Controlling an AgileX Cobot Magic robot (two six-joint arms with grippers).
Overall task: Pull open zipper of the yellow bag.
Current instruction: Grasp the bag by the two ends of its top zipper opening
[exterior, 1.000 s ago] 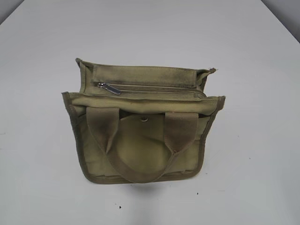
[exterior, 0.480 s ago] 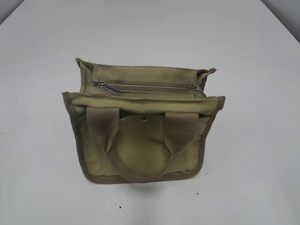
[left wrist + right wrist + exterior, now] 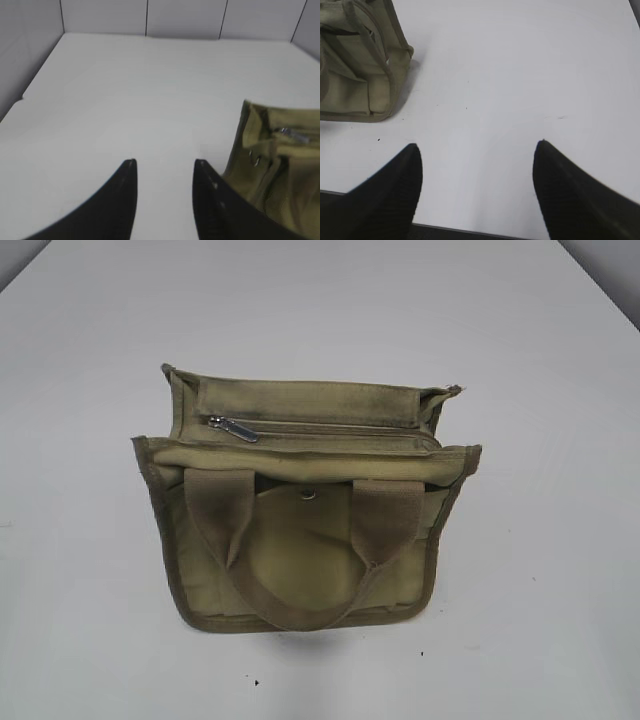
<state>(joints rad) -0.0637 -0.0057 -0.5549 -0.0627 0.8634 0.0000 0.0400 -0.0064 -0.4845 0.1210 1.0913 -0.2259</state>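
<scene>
One yellow bag (image 3: pixel 305 505) sits near the middle of the white table (image 3: pixel 540 360) in the exterior view, its front pocket and one looped webbing handle (image 3: pixel 300 540) facing the camera. The zipper (image 3: pixel 320 427) runs straight across the bag's top from 9 o'clock to 3 o'clock, and its silver pull tab (image 3: pixel 233 428) lies at the 9 o'clock end, so the zipper looks closed along its length. A round snap button (image 3: pixel 308 494) shows on the pocket, just below the top edge.

Neither arm appears in the exterior view. In the left wrist view the left gripper (image 3: pixel 165 162) hovers over bare table with its jaws parted and nothing between them; the bag's corner (image 3: pixel 277 160) lies at about 3 o'clock of it, just beside the right-hand finger. In the right wrist view the right gripper (image 3: pixel 477 145) stands spread wide and empty, with the bag (image 3: pixel 357 60) apart at about 10 o'clock.
</scene>
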